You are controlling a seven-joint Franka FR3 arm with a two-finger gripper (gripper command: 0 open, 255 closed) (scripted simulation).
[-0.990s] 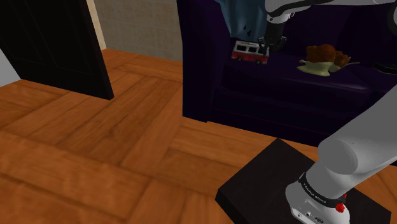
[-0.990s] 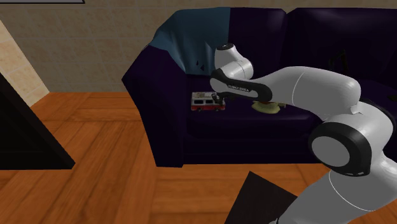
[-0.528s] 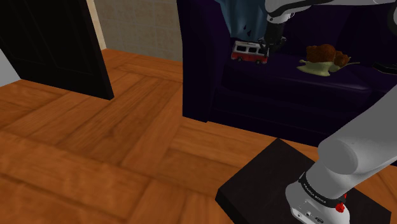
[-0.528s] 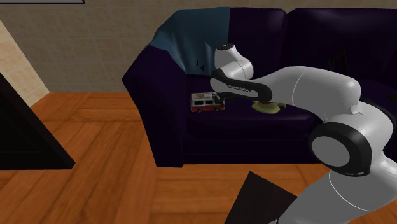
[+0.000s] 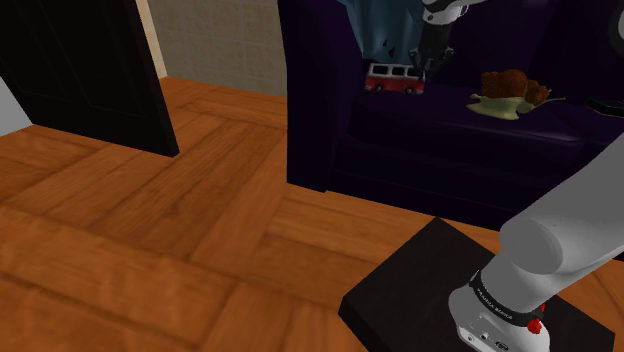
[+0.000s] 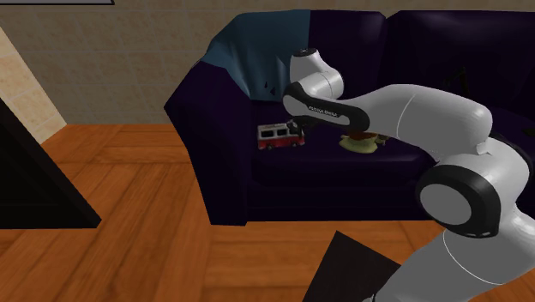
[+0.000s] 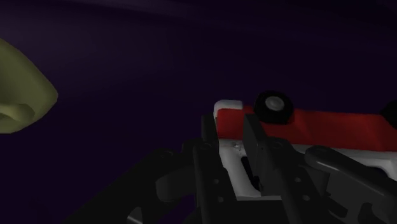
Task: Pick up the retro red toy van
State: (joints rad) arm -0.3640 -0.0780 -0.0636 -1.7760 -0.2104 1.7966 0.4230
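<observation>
The red and white toy van (image 5: 392, 77) hangs a little above the dark purple sofa seat (image 5: 450, 130), beside the sofa's arm. My black gripper (image 5: 424, 68) is shut on the end of the van that faces the plate. In the second exterior view the van (image 6: 279, 135) tilts slightly, and the gripper (image 6: 298, 129) grips the end farthest from the arm. In the wrist view the two fingers (image 7: 254, 137) clasp the white end of the van (image 7: 318, 127), whose red side and a black wheel show beyond the gripper (image 7: 230, 139).
A pale green plate (image 5: 497, 104) with brown food (image 5: 512, 84) lies on the seat close to the van. A blue cloth (image 6: 257, 47) drapes over the sofa back. A black panel (image 5: 90, 70) stands on the wood floor (image 5: 150, 220). The black stand (image 5: 400, 300) sits nearby.
The gripper has risen with the van held in it, so the van has left the seat and tilted slightly. The plate has stayed where it was.
</observation>
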